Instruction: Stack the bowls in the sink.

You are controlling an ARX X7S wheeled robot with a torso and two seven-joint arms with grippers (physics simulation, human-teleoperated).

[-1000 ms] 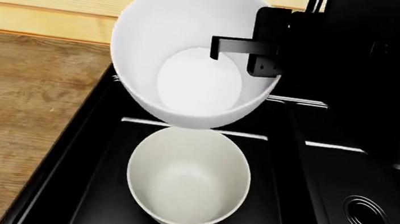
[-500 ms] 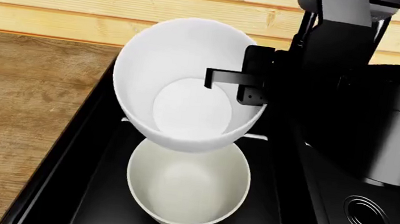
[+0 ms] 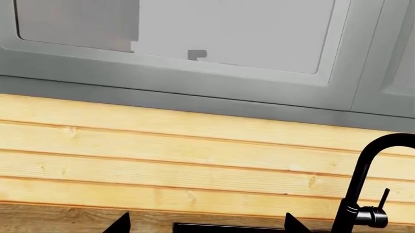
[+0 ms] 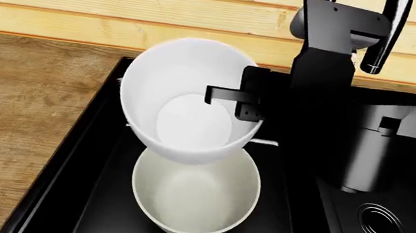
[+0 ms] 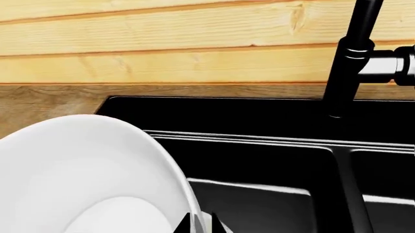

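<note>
The right gripper pinches the white bowl's rim, holding it just above the cream bowl in the sink; the left gripper's state I cannot tell.

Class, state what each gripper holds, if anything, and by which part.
The right gripper holds the white bowl by its rim, one finger inside the wall. The left gripper holds nothing.

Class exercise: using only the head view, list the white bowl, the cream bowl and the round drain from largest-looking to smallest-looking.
1. White bowl, held up nearer the camera by the right gripper, so its true size is uncertain.
2. Cream bowl, standing in the sink, looks only slightly smaller.
3. Round drain, clearly smallest.
</note>
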